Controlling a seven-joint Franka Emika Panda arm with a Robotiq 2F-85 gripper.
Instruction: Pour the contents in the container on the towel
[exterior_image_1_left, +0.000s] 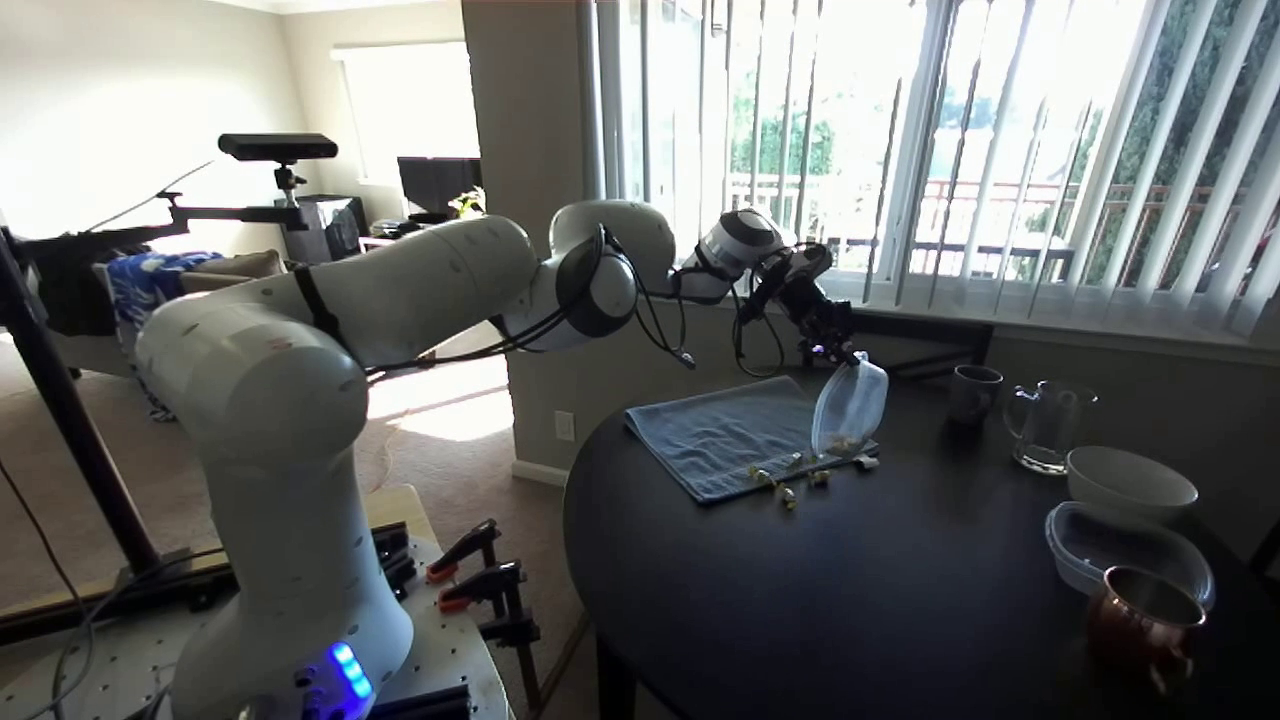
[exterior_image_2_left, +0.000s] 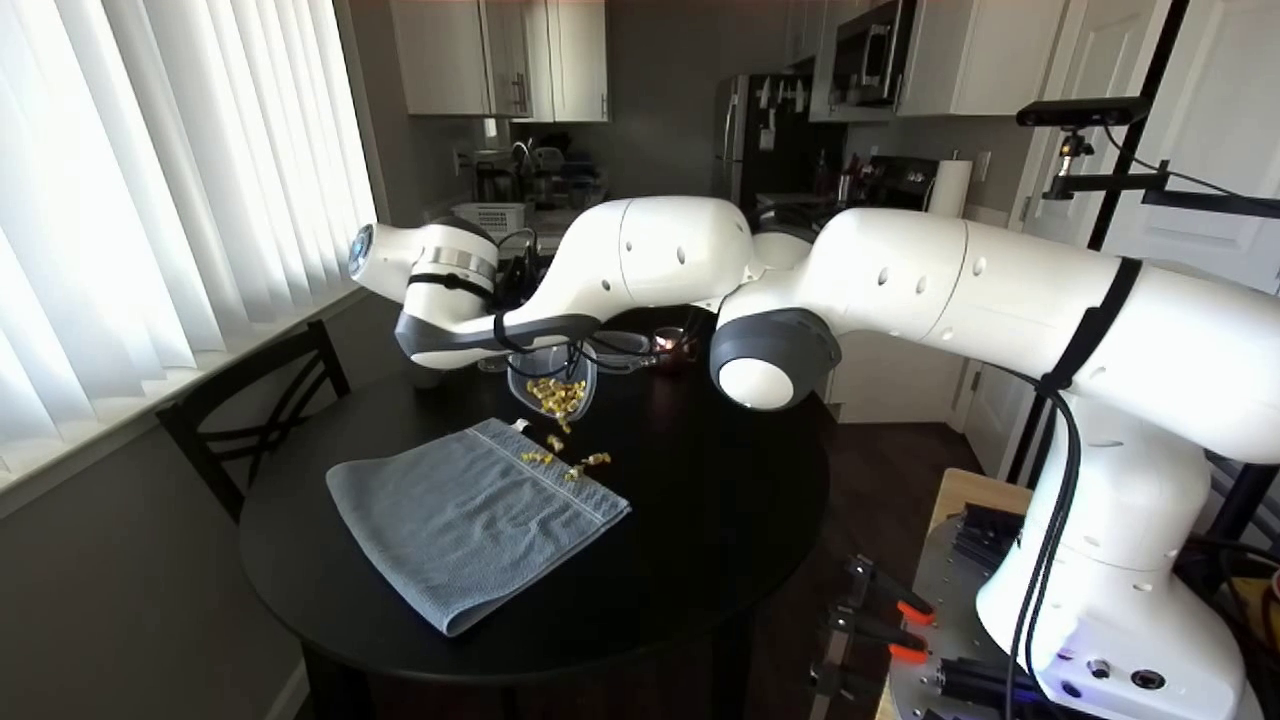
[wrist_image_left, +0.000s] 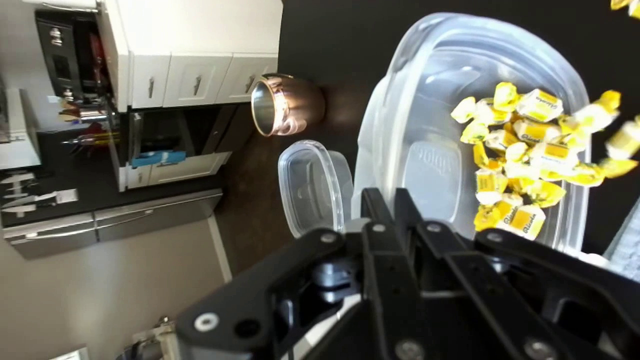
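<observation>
Dropped some Ricola candies (exterior_image_2_left: 574, 472) at towel (exterior_image_2_left: 475, 525) edge | yet to pour most from tipped plastic tub (wrist_image_left: 432, 175) | clamping its rim in near-closed gripper (wrist_image_left: 387, 196)

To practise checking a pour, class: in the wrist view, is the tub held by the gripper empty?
No, a pile of yellow-wrapped candies lies inside the translucent tub.

Holds a plastic tub (exterior_image_1_left: 852, 400) by the rim in the gripper (wrist_image_left: 387, 197), tilted below it, with Ricola candies (wrist_image_left: 520, 150) inside. Has more candies (exterior_image_1_left: 788, 497) lower, on the edge of the towel (exterior_image_2_left: 470, 520) and on the table (exterior_image_1_left: 850, 600). In an exterior view, has the towel below and mostly left of the gripper; right of it, from far to near, a mug (exterior_image_1_left: 973, 392), glass mug (exterior_image_1_left: 1045, 430), bowl (exterior_image_1_left: 1130, 475), second tub (exterior_image_1_left: 1100, 540) and metal mug (exterior_image_1_left: 1145, 620); behind it, a chair (exterior_image_1_left: 930, 328).
</observation>
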